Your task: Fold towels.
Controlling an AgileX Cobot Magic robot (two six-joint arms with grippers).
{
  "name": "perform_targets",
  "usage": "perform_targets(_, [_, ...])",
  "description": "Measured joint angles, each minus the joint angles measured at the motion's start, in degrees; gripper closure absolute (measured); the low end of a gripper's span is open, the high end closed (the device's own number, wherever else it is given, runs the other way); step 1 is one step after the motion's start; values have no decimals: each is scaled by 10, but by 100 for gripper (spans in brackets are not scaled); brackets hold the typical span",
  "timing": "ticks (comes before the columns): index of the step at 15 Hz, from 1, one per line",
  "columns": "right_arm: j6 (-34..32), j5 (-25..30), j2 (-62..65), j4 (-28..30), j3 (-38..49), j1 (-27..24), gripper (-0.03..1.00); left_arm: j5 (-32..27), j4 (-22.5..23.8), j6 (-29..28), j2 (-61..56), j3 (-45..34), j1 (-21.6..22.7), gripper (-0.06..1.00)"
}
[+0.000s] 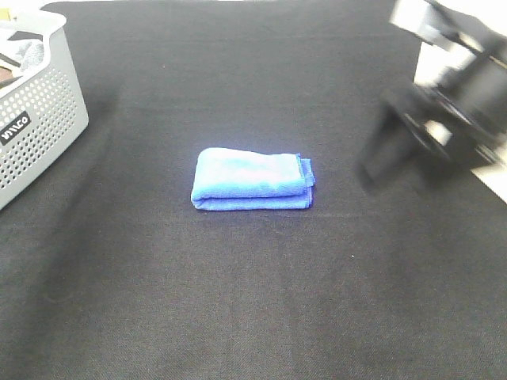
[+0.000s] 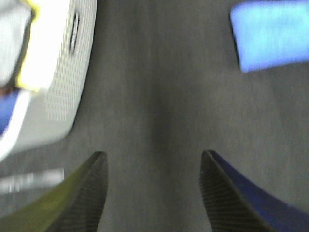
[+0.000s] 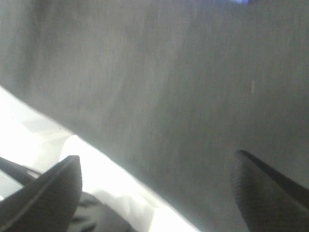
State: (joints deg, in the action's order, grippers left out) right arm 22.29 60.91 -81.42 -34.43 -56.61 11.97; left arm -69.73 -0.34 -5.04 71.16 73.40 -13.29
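From the high camera, the blue towel (image 1: 252, 181) lies folded into a small packet at the middle of the black bench (image 1: 238, 317), well apart from the grey perforated basket (image 1: 40, 119) at the left edge; the right gripper (image 1: 380, 154) is a blur at the right. The left wrist view shows the left gripper (image 2: 153, 186) with jaws partly open, holding nothing, towel and basket beyond. The right wrist view shows jaws spread wide and empty over the bench

obstacles: basket (image 1: 36, 111) far left, towel (image 1: 252, 181) centre | cloth (image 1: 253, 301) elsewhere open
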Motion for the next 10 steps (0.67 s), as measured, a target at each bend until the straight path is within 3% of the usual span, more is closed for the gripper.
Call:
perform_targets(5, [-44, 3, 268, 97, 179, 0, 17, -1, -2, 18, -279, -234, 0, 39])
perform_targets(10, [-120, 50, 516, 254, 218, 0, 17, -2, -7, 55, -548, -344, 0, 39])
